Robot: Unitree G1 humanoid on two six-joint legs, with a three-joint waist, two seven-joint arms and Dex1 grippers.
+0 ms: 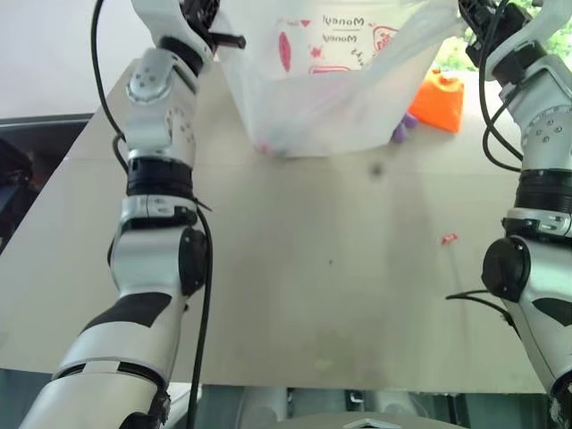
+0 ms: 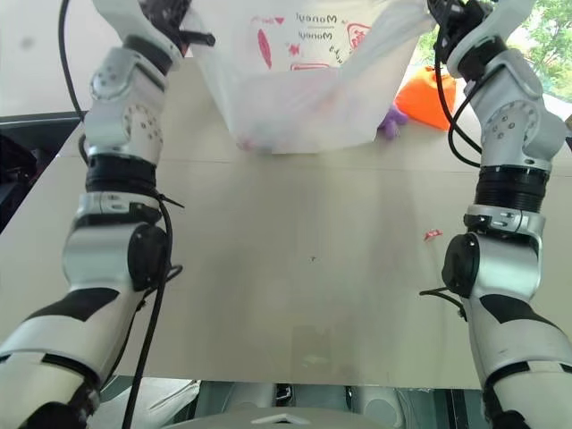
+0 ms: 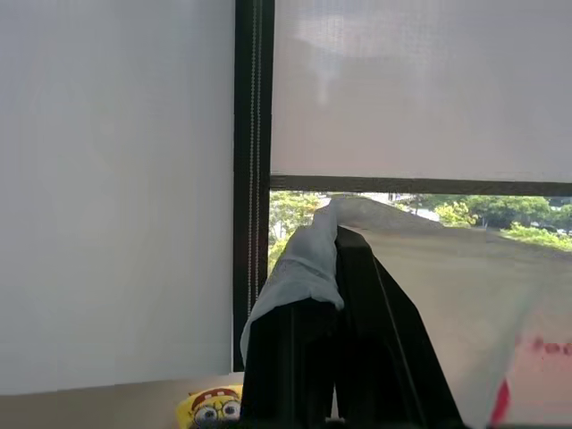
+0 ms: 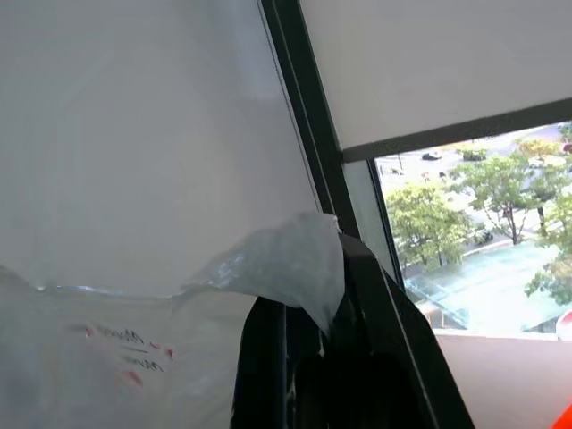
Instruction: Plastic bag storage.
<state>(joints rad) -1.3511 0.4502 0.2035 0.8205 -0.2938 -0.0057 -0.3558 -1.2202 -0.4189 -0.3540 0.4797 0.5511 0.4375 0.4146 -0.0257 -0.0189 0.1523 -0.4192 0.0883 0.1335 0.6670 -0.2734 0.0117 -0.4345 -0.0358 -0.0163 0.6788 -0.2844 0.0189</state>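
Translucent white plastic bag (image 1: 313, 98) hung above the counter (image 1: 313, 268), stretched between both arms. Left claw (image 3: 344, 259) and right claw (image 4: 344, 268) each pinched shut on its top edge.

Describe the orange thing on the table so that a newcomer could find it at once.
Look at the beige table, at its far edge on the robot's right. There, partly behind the hanging plastic bag, lies an orange pouch. It is bright orange; the small thing beside it is purple.
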